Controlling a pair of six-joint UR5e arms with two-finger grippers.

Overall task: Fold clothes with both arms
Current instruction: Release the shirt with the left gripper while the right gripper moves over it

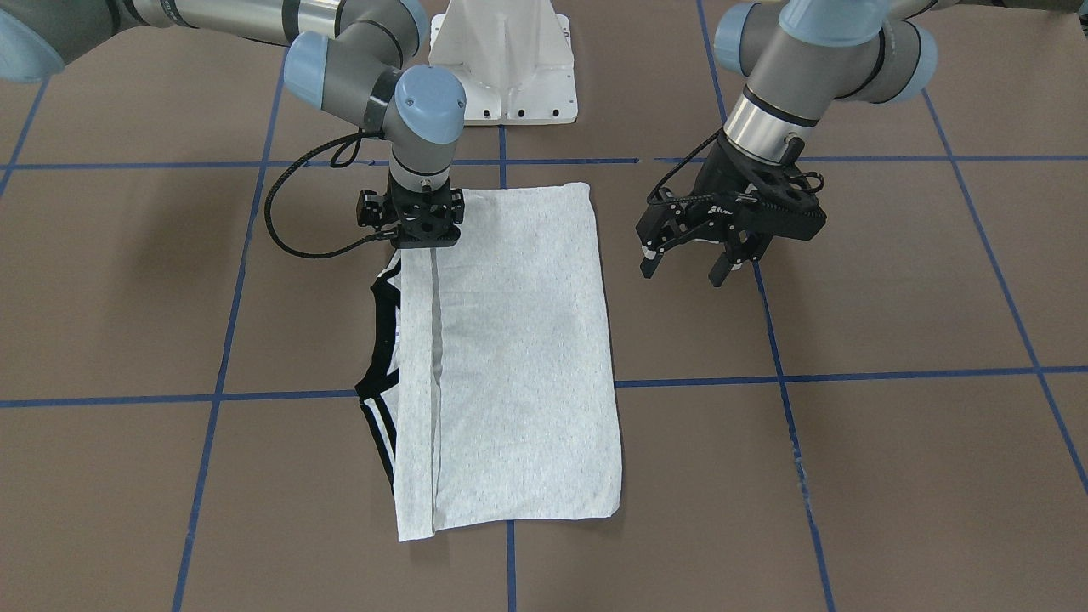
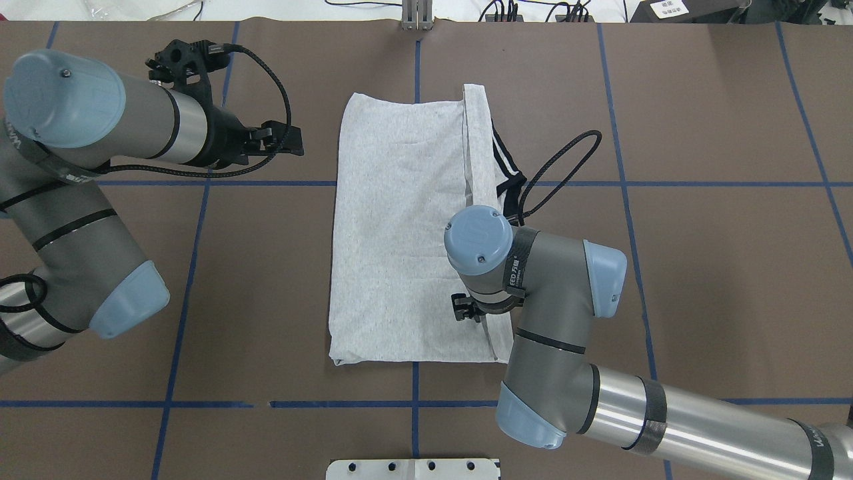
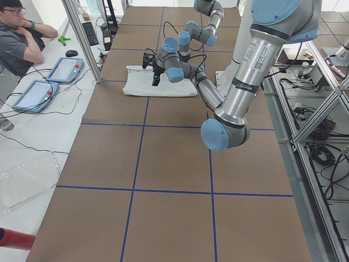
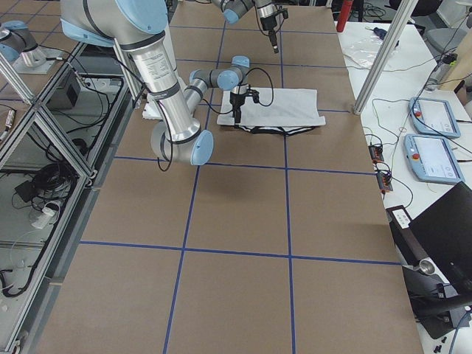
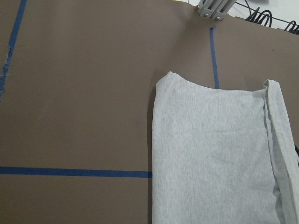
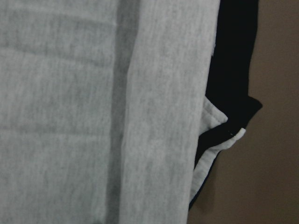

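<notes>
- T-shirt [image 1: 518, 357] lies flat on the counter [image 1: 892, 467], grey back up, print hidden, directly under the right pincer [image 1: 422, 223] and just beside the left pincer [image 1: 684, 259].
- Done so far, by the look of it: the sides are folded in, giving one long rectangle. A narrow flap [image 1: 416, 382] runs the full length on the right pincer's side.
- Not clean yet: the black collar and stripe trim [image 1: 382, 340] pokes out past that flap, away from the left pincer. The right wrist view shows the same black edge [image 6: 233, 70] beyond the grey.
- Left to do, my estimate: tuck or cover the trim, then make the crosswise fold(s) to shorten the rectangle. Roughly mid-task.
- Right pincer points straight down onto the flap at the end of the shirt nearest the robot's base. Its fingertips are hidden by the wrist in every view, so I cannot tell whether it is clamped on fabric or just pressing.
- Left pincer has its fingers [image 1: 648, 263] spread with nothing between them. It hangs above bare counter off the opposite long edge, clear of the cloth.
- Containers: no bin, basket or tray for the shirt shows on the counter, so there are no contents to report.
</notes>
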